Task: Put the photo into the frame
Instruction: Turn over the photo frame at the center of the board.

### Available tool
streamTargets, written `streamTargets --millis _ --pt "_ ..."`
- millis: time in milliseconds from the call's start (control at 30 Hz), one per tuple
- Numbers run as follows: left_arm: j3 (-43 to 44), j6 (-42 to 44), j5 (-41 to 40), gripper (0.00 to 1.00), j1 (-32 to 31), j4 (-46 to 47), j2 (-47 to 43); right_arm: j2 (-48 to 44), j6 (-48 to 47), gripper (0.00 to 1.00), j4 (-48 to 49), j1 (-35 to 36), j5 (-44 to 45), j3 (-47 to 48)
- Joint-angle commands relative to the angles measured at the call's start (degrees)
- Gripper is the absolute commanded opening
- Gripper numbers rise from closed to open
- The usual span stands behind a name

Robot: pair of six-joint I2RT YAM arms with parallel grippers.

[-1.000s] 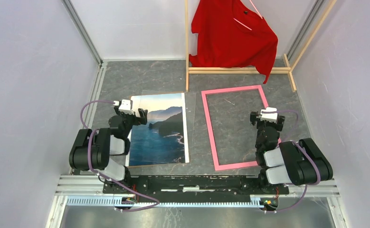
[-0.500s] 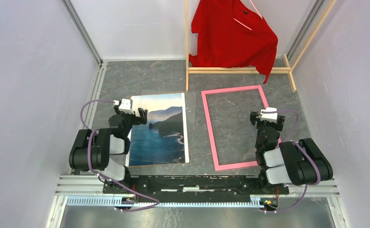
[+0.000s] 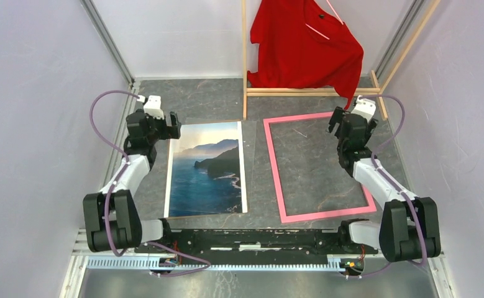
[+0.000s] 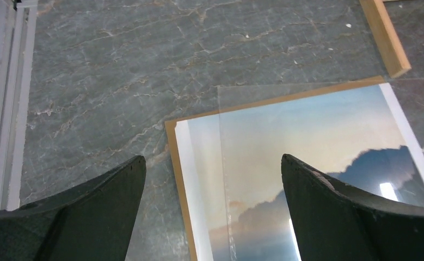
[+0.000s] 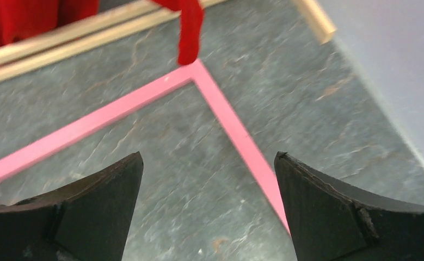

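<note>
Nearest, at 6 o'clock in the overhead view: two arm bases bolted side by side on the near edge of a grey marbled table (image 3: 196, 99).

1. Photo (image 3: 208, 171). Seascape print, face up, flat on the table at 11 o'clock from the bases, long side running near to far. Laid on a brown backing board (image 4: 174, 157), visible only as a thin strip along the far and left edges. Covered by a clear sheet (image 4: 286, 92), shifted toward 3 o'clock and overhanging the print's right side. Outside the frame and not touching it.

2. Frame (image 3: 275, 174). Pink, flat on the table at 1 o'clock from the bases, just beside the photo at its 3 o'clock. Bare table showing through its opening; a narrow strip of table between the two.

3. Left gripper (image 3: 172, 124). Above the photo's far left corner, at 10 o'clock of the print. Jaws spread wide, grasping nothing; corner of print and board seen between the fingers in the wrist view.

4. Right gripper (image 3: 345, 127). Above the frame's far right corner, at 2 o'clock of the frame. Jaws released, nothing held; pink corner seen between the fingers in the wrist view.

5. Clothes rack (image 3: 245, 62). Light wood, farthest back at 12 to 1 o'clock, base rail just beyond the frame's far edge. Red shirt (image 3: 307, 49) hung on it, sleeve tip dangling near the frame's far right corner.
</note>
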Motion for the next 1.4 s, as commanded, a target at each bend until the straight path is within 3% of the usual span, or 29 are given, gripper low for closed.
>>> streamTargets --millis 0,167,333,533,1033,1367 --pt "8.7 1.5 3.3 1.00 0.1 -19.5 -4.4 0.3 4.6 0.98 -12.3 0.3 -18.9 1.4" --pt "18.8 -0.7 3.5 1.00 0.3 -32.0 -5.4 0.1 1.3 0.98 -16.8 12.4 -14.9 3.2" --pt "21.1 -1.0 4.7 1.00 0.3 -37.6 -9.4 3.5 0.6 0.98 -18.1 25.4 -11.6 4.1" --pt "22.5 1.3 4.2 1.00 0.3 -45.4 -10.9 9.2 0.7 0.98 -17.0 34.1 -9.7 4.3" --pt "19.9 3.6 2.8 1.00 0.3 -48.9 -12.6 17.6 3.6 0.81 -15.9 40.3 -6.9 4.1" --pt "19.6 5.0 3.1 1.00 0.3 -49.8 -12.1 19.0 8.6 0.52 -14.7 40.4 -6.2 2.4"
